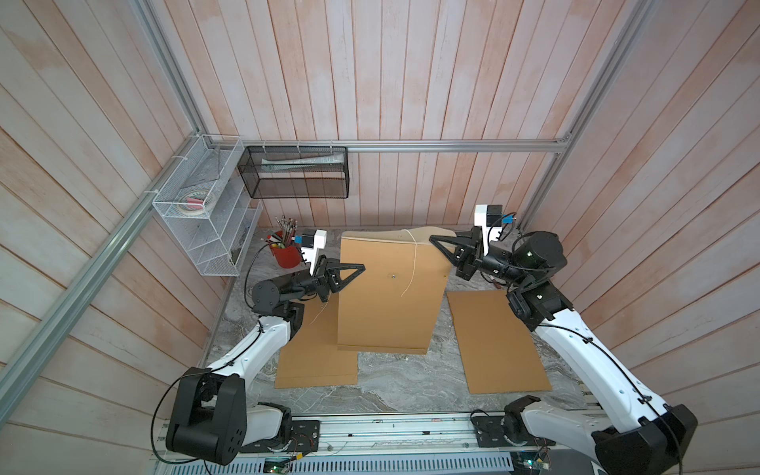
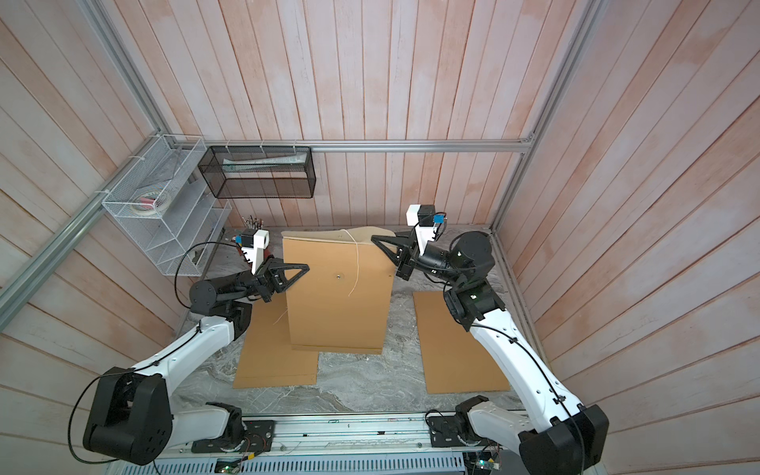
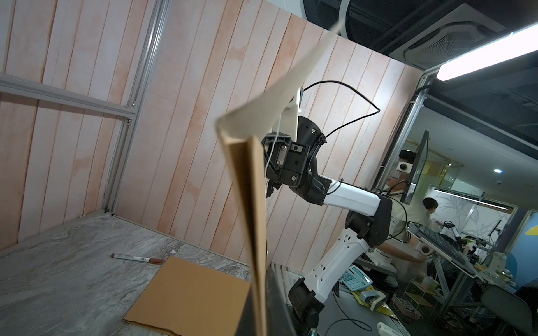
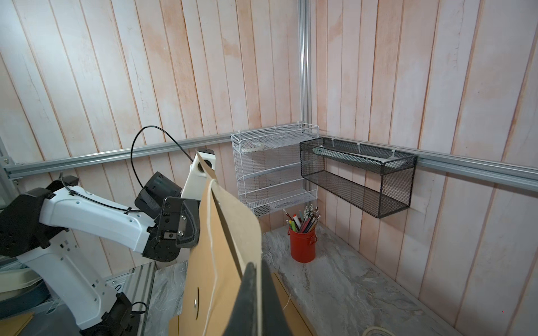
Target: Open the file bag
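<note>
- File bag (image 1: 390, 304): brown paper, held up at a tilt in the centre of both top views, between the two claws. Its lower edge overlaps the upper corner of a flat envelope; whether it touches the table cannot be told.
- Flap (image 1: 415, 235): lifted at the bag's top edge, pale inner side showing.
- String (image 1: 413, 263): white, hangs loose from the flap down the bag's front, just beside a small round button (image 1: 393, 276).
- Left gripper (image 1: 361, 268): left of centre, clenched on the bag's left edge.
- Right gripper (image 1: 432, 238): right of centre, clenched on the bag's upper right corner by the flap. In the right wrist view the paper runs in beside a dark finger (image 4: 250, 302).
- Left envelope (image 1: 316, 362): brown, flat on the table, lower left of centre, partly under the bag.
- Right envelope (image 1: 497, 341): brown, flat, right of centre, apart from the bag.
- Red cup (image 1: 286, 256): upright, holds pencils, behind the left gripper.
- White wire rack (image 1: 205, 218): on the wall, upper left.
- Black mesh basket (image 1: 296, 172): on the rear rail, beside the rack.
- Marker (image 3: 136, 258): lies on the table, seen in the left wrist view.
- Table (image 1: 411, 382): grey marble pattern.
</note>
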{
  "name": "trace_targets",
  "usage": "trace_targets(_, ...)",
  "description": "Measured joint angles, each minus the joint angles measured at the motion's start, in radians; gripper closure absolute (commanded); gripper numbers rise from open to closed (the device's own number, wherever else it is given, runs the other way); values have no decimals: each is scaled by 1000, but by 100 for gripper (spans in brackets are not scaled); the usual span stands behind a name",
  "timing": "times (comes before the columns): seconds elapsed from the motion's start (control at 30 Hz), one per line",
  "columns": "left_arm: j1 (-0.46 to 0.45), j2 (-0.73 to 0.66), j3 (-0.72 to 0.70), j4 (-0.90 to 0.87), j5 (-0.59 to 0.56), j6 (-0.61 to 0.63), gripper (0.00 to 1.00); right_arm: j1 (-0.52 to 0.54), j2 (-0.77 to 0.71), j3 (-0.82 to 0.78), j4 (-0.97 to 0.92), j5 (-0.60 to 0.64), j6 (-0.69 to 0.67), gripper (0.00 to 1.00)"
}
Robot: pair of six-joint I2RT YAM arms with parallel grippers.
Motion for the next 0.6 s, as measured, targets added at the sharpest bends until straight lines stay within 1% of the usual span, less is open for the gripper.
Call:
trace_targets(0.07, 0, 0, 0, -7, -3, 18, 77, 0, -2, 0, -7, -3, 0, 100)
trace_targets(0.1, 0, 0, 0, -11, -5, 25, 70, 0, -2, 0, -12, -3, 0, 100)
trace_targets(0.2, 0, 0, 1, -17, -11, 29, 58, 0, -2, 0, -28, -7, -5, 100)
trace_targets(0.27, 0, 1, 6, -15, -13, 27, 55, 0, -2, 3, -41, -7, -8, 100)
trace_targets(0.43, 0, 43, 83, 19, -20, 0, 55, 0, -1, 3, -55, -15, -11, 100)
trace_targets(0.6, 0, 111, 153, 88, -31, -61, 55, 0, 7, 3, -64, -33, -11, 100)
